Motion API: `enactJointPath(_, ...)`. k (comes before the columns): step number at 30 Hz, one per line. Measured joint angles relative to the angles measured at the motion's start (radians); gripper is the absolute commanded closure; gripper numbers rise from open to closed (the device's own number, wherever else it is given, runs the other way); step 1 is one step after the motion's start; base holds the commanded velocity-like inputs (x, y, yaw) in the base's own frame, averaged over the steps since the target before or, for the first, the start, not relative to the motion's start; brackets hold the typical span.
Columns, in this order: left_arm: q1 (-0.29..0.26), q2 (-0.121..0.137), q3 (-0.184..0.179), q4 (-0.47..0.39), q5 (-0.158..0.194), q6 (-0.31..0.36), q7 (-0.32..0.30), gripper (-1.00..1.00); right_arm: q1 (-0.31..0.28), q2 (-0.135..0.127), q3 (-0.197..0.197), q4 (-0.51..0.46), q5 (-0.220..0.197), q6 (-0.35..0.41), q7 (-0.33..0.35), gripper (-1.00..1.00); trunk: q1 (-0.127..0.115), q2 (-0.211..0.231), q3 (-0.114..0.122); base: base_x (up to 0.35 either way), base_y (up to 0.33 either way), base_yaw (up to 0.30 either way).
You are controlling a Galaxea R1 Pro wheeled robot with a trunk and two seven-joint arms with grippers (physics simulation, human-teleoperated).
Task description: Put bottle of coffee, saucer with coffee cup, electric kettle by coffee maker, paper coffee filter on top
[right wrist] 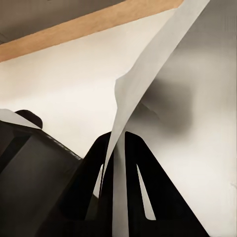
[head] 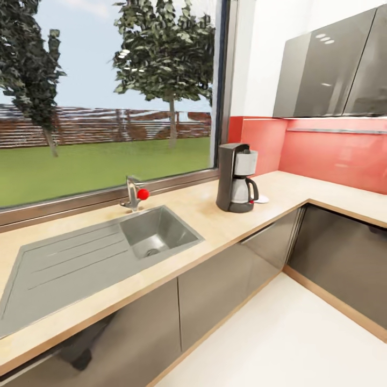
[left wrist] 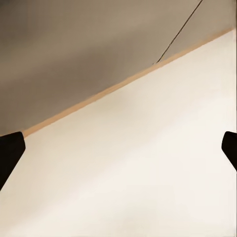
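The coffee maker (head: pixel 236 177), black with a silver-white housing and a glass carafe, stands on the pale beige kitchen countertop (head: pixel 215 228) near its inner corner. A white sliver of the saucer (head: pixel 263 199) peeks out from behind the machine's right side. In the right wrist view my right gripper (right wrist: pixel 117 148) is shut on the paper coffee filter (right wrist: pixel 148 74), a thin white sheet rising from between the dark fingers (right wrist: pixel 136 163) above the pale floor. My left gripper (left wrist: pixel 120 150) is open, its two black fingertips (left wrist: pixel 10 153) far apart, with nothing between them.
A steel sink (head: pixel 156 231) with a drainboard and a red-knobbed faucet (head: pixel 134 193) is set into the counter under a big window. Dark grey cabinets (head: pixel 226 285) run below, wall cabinets (head: pixel 333 64) hang above a red backsplash (head: pixel 322 150). White floor (head: pixel 279 344) lies in the corner.
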Motion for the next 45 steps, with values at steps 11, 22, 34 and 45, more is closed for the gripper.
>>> enactJointPath(11, 0.000, 0.000, 0.000, 0.000, 0.000, 0.000, 0.000, -1.00, 0.000, 0.000, 0.000, 0.000, 0.000, 0.000, 0.000, 1.00, 0.000, 0.000, 0.005, 0.014, -0.297, -0.265)
enactJointPath(22, 0.000, 0.000, -0.001, 0.000, 0.000, 0.000, 0.000, -1.00, 0.000, 0.000, 0.000, 0.000, 0.001, 0.000, 0.000, 1.00, 0.000, 0.000, 0.006, 0.055, -0.284, -0.047)
enactJointPath(34, 0.000, 0.000, -0.002, 0.001, 0.000, 0.002, 0.000, -1.00, 0.000, 0.000, 0.000, 0.000, 0.001, 0.000, -0.001, 1.00, 0.000, 0.000, 0.006, 0.247, -0.202, -0.001)
enactJointPath(45, 0.000, -0.001, -0.001, 0.001, 0.000, 0.002, 0.000, -1.00, 0.000, 0.001, 0.000, 0.001, 0.001, 0.000, -0.001, 1.00, 0.000, 0.000, 0.006, 0.256, -0.198, 0.000)
